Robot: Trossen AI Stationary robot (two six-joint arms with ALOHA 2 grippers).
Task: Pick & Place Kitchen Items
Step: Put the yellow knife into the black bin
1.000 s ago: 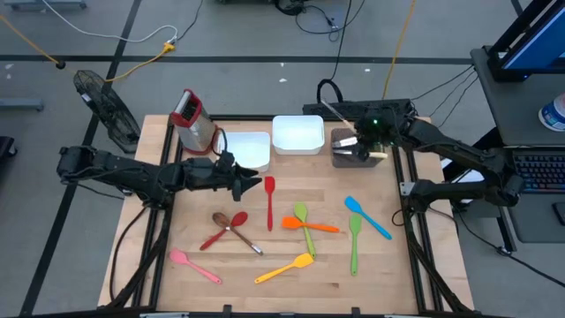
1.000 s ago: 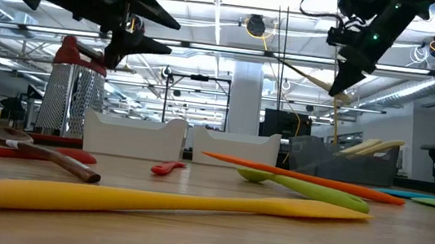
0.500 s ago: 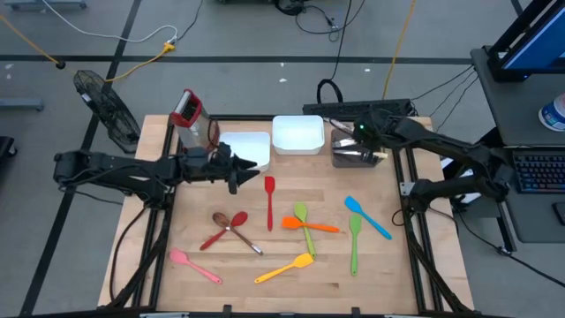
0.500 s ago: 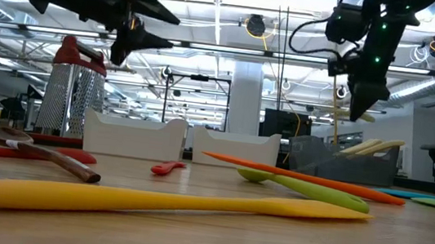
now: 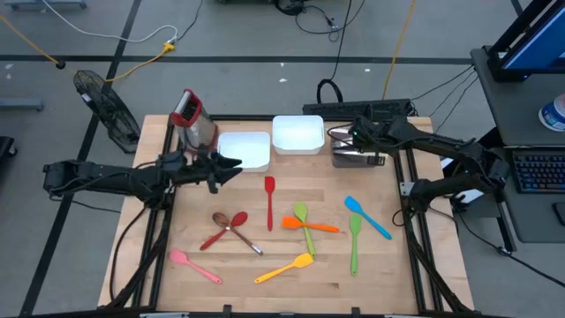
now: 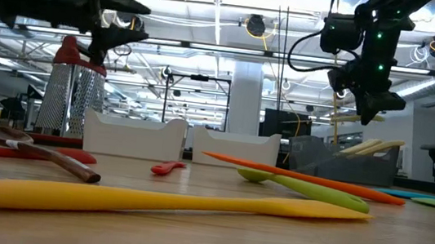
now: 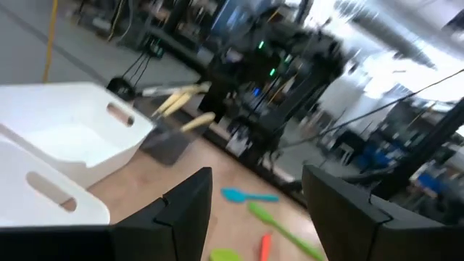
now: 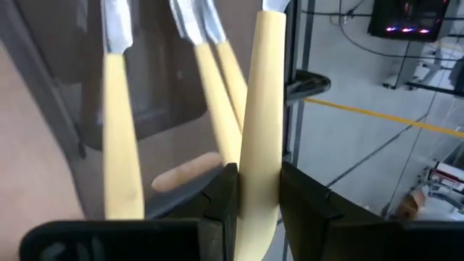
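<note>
While clamped on a pale-handled knife [image 8: 259,109] over the dark tray [image 5: 353,159] at the table's back right, right gripper [image 5: 362,141] seen mid-placement, fingers pinching the handle, other pale-handled knives lying in the tray below. Judged next: lowering the knife among them, then letting go. Left gripper [image 5: 231,166] hovering with jaws spread and nothing between them, just beside the near white tray [image 5: 256,141], close to the red spatula [image 5: 269,200]. Spread across the wooden table [image 5: 397,265]: orange, green, blue, yellow and pink utensils, not yet collected.
</note>
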